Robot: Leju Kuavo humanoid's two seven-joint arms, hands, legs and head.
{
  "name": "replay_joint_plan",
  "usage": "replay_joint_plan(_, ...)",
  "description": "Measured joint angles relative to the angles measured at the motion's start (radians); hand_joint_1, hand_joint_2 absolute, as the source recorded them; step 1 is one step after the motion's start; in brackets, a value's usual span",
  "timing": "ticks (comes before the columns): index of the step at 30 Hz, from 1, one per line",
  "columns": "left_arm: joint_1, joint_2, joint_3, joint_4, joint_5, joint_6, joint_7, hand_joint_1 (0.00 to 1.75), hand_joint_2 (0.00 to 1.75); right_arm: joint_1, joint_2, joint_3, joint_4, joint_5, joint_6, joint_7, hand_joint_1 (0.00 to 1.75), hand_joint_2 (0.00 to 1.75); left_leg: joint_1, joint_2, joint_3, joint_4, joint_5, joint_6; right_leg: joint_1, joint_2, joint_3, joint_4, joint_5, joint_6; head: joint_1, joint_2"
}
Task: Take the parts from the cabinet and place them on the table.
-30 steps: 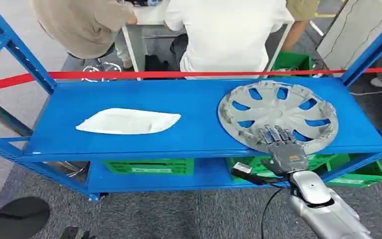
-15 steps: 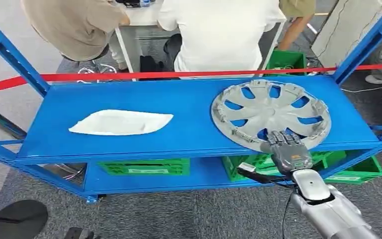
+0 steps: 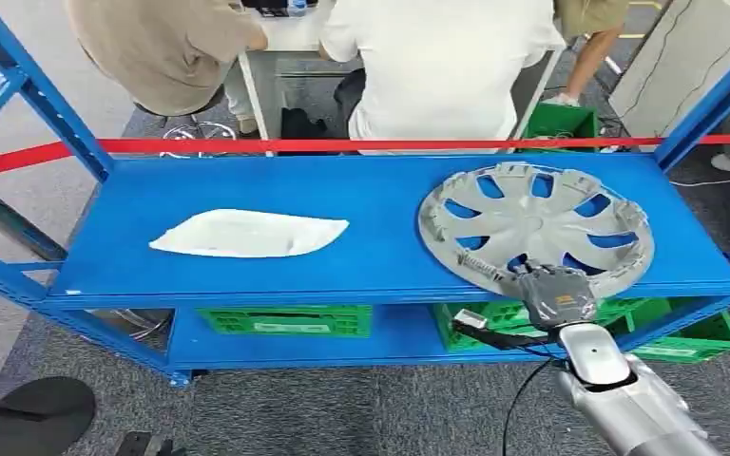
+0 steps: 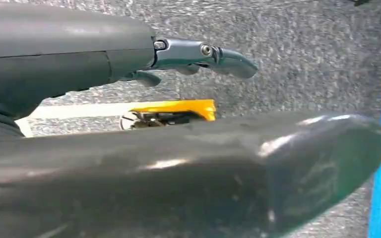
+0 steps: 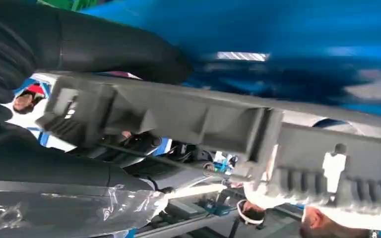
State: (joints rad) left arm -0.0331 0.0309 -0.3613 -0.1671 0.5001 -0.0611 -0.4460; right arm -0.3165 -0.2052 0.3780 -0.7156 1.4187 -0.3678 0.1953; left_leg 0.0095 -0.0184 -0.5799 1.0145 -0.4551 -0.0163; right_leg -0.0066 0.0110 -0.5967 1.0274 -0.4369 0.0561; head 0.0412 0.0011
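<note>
Right hand (image 3: 557,294) gripping hubcap (image 3: 535,228) rim

Blue shelf (image 3: 380,190) of a metal rack, seen from above. A grey hubcap (image 3: 535,228) lies at the shelf's right end, its near edge at the shelf's front edge. The right hand (image 3: 556,293), on a silver arm, grips that near edge. A white part (image 3: 247,233) lies flat left of the hubcap, well apart from it. Green crates (image 3: 285,319) stand on the level below the shelf. A red tape (image 3: 342,144) runs along the shelf's far edge; beyond it are two seated people (image 3: 437,57).
</note>
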Motion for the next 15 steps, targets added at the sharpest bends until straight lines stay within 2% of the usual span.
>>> replay_joint_plan(2, 0.004, 0.000, -0.001, 0.000, 0.000, -0.011, -0.026, 0.00, 0.00, 0.010, 0.000, 0.000, -0.001, 0.005, -0.031, 0.003, 1.75, 1.75, 0.003, 0.000, 0.002, -0.008, 0.005, -0.010, 0.005, 0.001, -0.005, 0.002, 0.000, -0.013, 0.000, 0.000)
replay_joint_plan(3, 0.004, 0.001, -0.002, 0.000, 0.000, -0.014, -0.040, 0.00, 0.00, 0.013, 0.000, 0.000, -0.004, 0.004, -0.038, 0.003, 1.75, 1.75, 0.002, -0.001, 0.002, -0.008, 0.002, -0.017, 0.000, 0.000, -0.002, -0.006, 0.006, -0.022, -0.001, 0.000)
replay_joint_plan(4, 0.004, 0.000, -0.002, 0.000, -0.001, -0.017, -0.064, 0.00, 0.00, 0.020, 0.000, -0.003, -0.015, 0.003, -0.045, 0.003, 1.75, 1.75, 0.002, 0.003, -0.002, 0.002, -0.012, -0.022, -0.003, -0.001, 0.000, -0.010, 0.008, -0.027, -0.003, 0.000)
replay_joint_plan(5, 0.003, -0.001, -0.004, 0.000, -0.003, -0.017, -0.083, 0.00, 0.00, 0.029, 0.000, -0.008, -0.026, 0.001, -0.053, 0.003, 1.75, 1.75, 0.001, 0.005, -0.022, 0.043, -0.043, -0.024, -0.004, -0.003, 0.000, -0.011, 0.008, -0.034, -0.010, 0.000)
replay_joint_plan(7, 0.003, 0.000, -0.005, 0.000, -0.003, -0.012, -0.099, 0.00, 0.00, 0.053, 0.000, -0.022, -0.051, -0.009, -0.062, -0.004, 1.75, 1.75, 0.002, 0.005, -0.099, 0.207, -0.124, -0.028, -0.003, -0.007, 0.000, -0.011, 0.006, -0.038, -0.010, 0.000)
replay_joint_plan(8, 0.005, 0.000, -0.005, 0.000, -0.003, -0.005, -0.100, 0.00, 0.00, 0.069, 0.000, -0.028, -0.064, -0.013, -0.064, -0.008, 1.75, 1.75, 0.001, 0.005, -0.134, 0.279, -0.147, -0.029, -0.003, -0.009, 0.000, -0.011, 0.006, -0.038, -0.011, 0.000)
replay_joint_plan(9, 0.008, 0.001, -0.005, 0.000, -0.005, 0.003, -0.100, 0.00, 0.00, 0.085, 0.000, -0.037, -0.082, -0.023, -0.069, -0.013, 1.75, 1.75, 0.002, 0.005, -0.149, 0.302, -0.143, -0.029, -0.003, -0.009, 0.000, -0.011, 0.006, -0.038, -0.010, 0.000)
replay_joint_plan(10, 0.009, 0.002, -0.006, 0.000, -0.007, 0.008, -0.097, 0.00, 0.00, 0.100, 0.000, -0.045, -0.103, -0.032, -0.079, -0.018, 1.75, 1.75, 0.002, 0.005, -0.140, 0.280, -0.114, -0.028, -0.003, -0.008, 0.000, -0.010, 0.005, -0.038, -0.011, 0.000)
replay_joint_plan(11, 0.009, 0.003, -0.006, 0.000, -0.008, 0.012, -0.095, 0.00, 0.00, 0.113, 0.000, -0.052, -0.123, -0.040, -0.088, -0.022, 1.75, 1.75, 0.002, 0.006, -0.113, 0.223, -0.072, -0.027, -0.004, -0.007, 0.002, -0.010, 0.005, -0.037, -0.010, 0.000)
replay_joint_plan(13, 0.008, 0.005, -0.008, 0.000, -0.009, 0.024, -0.095, 0.00, 0.00, 0.150, 0.000, -0.074, -0.190, -0.074, -0.109, -0.038, 1.75, 1.75, 0.003, 0.006, -0.030, 0.055, 0.011, -0.025, -0.005, -0.006, 0.006, -0.008, 0.000, -0.029, -0.011, 0.000)
replay_joint_plan(14, 0.008, 0.005, -0.011, 0.000, -0.009, 0.028, -0.095, 0.00, 0.00, 0.168, 0.000, -0.087, -0.224, -0.097, -0.124, -0.050, 1.75, 1.75, 0.004, 0.006, -0.009, 0.012, 0.008, -0.026, 0.004, -0.005, 0.001, 0.001, -0.004, -0.022, -0.014, 0.000)
replay_joint_plan(15, 0.007, 0.005, -0.013, 0.000, -0.004, 0.029, -0.096, 0.00, 0.00, 0.188, 0.000, -0.105, -0.267, -0.162, -0.142, -0.089, 1.75, 1.75, 0.005, 0.002, -0.010, 0.005, -0.001, -0.015, 0.005, -0.004, -0.004, 0.003, -0.004, -0.018, -0.011, 0.000)
